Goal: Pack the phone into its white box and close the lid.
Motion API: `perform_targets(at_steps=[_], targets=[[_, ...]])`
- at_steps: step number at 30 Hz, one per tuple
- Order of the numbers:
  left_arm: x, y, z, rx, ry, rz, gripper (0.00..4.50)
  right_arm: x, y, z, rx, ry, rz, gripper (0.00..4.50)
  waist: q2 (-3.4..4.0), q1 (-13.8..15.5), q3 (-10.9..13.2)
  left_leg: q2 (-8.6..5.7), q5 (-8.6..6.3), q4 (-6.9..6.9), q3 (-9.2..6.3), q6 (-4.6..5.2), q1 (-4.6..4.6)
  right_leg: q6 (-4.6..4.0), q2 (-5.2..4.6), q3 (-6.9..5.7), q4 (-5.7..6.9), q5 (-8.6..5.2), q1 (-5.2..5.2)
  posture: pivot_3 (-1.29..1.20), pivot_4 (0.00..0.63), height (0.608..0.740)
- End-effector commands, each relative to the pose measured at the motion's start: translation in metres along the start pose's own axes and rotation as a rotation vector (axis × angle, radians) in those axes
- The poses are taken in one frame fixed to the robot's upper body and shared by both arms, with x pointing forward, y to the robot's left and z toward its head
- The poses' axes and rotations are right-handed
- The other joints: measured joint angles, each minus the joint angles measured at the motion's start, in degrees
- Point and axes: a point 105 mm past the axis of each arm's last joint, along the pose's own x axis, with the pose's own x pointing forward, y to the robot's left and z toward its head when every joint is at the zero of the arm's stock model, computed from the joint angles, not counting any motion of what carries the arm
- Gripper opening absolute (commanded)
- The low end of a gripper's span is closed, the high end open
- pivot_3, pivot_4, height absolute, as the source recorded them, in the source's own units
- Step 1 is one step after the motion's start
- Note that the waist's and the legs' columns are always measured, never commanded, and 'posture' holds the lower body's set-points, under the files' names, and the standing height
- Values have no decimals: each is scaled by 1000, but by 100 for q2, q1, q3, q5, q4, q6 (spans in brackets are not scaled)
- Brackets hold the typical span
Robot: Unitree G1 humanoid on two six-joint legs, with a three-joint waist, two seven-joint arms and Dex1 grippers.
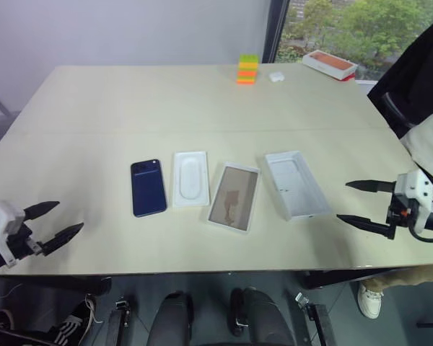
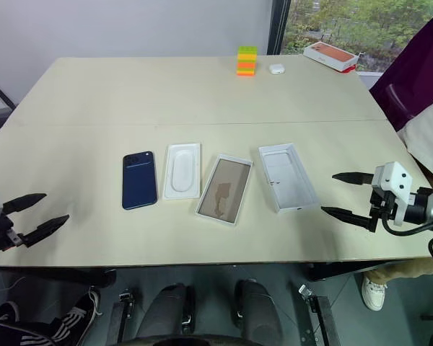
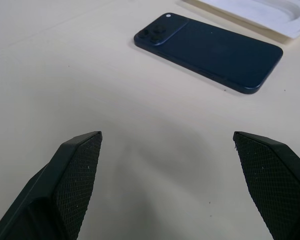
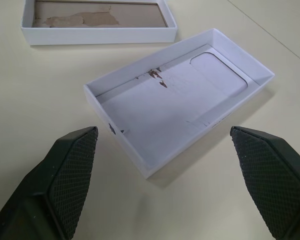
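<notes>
Beige counter (image 1: 202, 108) carries everything, four flat items in a row near its front edge.

Right end of the row: a shallow white tray (image 1: 297, 184), open side up, plain white inside with a rounded-rectangle outline at one end. Can't tell for sure whether this is the lid or the white box. Next to it, apart: another shallow white-walled tray (image 1: 234, 197), its floor brownish with torn patches. Same doubt there. Then the thin white insert (image 1: 190, 178) with an oval recess, just beside the phone (image 1: 149, 187). The phone lies flat on the counter at the left end of the row, back up, camera cluster at the far corner, outside both trays.

Far edge of the counter: orange-pictured box (image 1: 330, 63) at the right corner, a stack of coloured blocks (image 1: 247, 69), and a small white case (image 1: 276, 76) beside the stack.

Left gripper (image 1: 56, 222) hangs at the counter's front-left edge, jaws spread wide, nothing between them, aimed toward the phone, well apart from it.

Right gripper (image 1: 363, 202) is at the front-right edge, jaws also wide apart and empty, aimed at the plain white tray, near but not touching.
</notes>
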Motion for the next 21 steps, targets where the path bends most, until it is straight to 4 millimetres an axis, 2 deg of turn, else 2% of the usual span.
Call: perform_targets(at_steps=[1, 21], targets=[[-2, 10, 15, 55, -53, 59, 4420, -1, -4, 11, -40, -21, -11, 4444, 0, 2, 0, 0, 0, 0, 0, 0, 0, 0, 0, 0, 0, 0, 0, 0, 150, 740], [20, 7, 41, 54, -110, 54, 4420, 16, -7, 22, -54, -63, -17, 4444, 0, 1, 0, -1, 0, -3, 1, 0, 2, 1, 1, 1, 0, 1, 1, 0, 150, 740]])
